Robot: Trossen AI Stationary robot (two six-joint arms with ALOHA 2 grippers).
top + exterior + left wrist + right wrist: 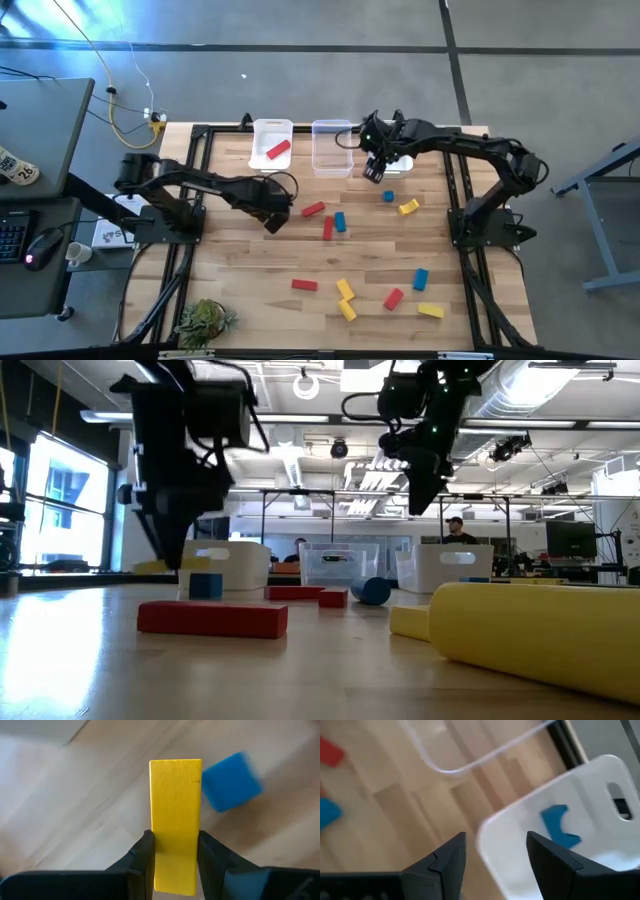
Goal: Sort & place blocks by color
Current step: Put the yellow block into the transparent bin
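Note:
My left gripper (272, 216) is shut on a yellow block (175, 805) at the table's middle left. A blue block (231, 781) lies on the wood just beside it. My right gripper (495, 855) hangs open and empty over the rim of the white bin (580, 795) at the far right, which holds a blue arch block (560, 826). The far left white bin (272, 142) holds a red block (279, 150). Red, blue and yellow blocks, such as a red one (313, 209), lie flat and scattered on the table. My left gripper pinches the yellow block's two long sides (175, 865) between its two fingers (144, 855), near one end of the bar. The fingers come steeply from above, and the rest of the bar sticks out past the fingertips. In the low view it seems clear of the table.
A clear bin (332, 147) stands between the two white ones along the far edge. More blocks lie near the front edge, among them a yellow one (430, 310) and a red one (304, 284). A small plant (205, 322) sits at the near left corner.

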